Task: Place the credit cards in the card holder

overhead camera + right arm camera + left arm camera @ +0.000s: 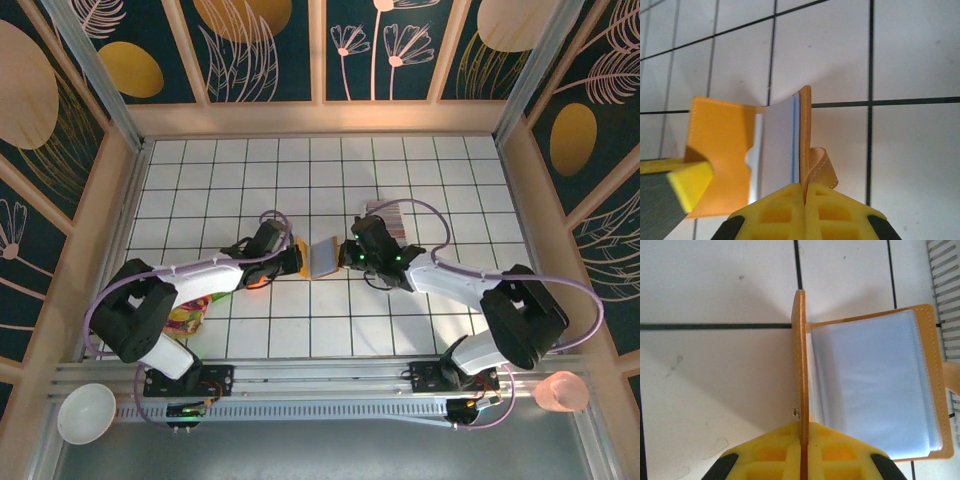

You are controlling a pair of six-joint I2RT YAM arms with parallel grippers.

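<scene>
Card holder [325,256], tan-orange leather, opened like a book near the middle of the white, black-gridded counter [250,180], spanning the gap between the two arms. Left-hand cover standing on edge, pinched between the yellow pads of the left end effector [297,258], pads pressed tight on the leather with no gap visible. From the left wrist camera, clear sleeves [875,385], pale and bluish, fanning out to the right of that upright cover, backed by the other cover with its stitched rim. Opposite cover likewise on edge and clamped between the yellow pads of the right end effector [345,255], a blue-white sleeve lying flat against the inner face of the leather. Clasp tab [821,167] curling just beside that cover, on its outer side. Cannot tell whether the lower edge of the holder touches the counter. Credit cards [388,210], a short row of grey and pinkish edges, just beyond the right wrist and partly hidden by it, apart from the holder. Colourful packet [188,312] under the left arm, near the counter's front edge. White bowl [85,412] at the near left corner, pink cup [562,390] at the near right, both off the gridded surface.
</scene>
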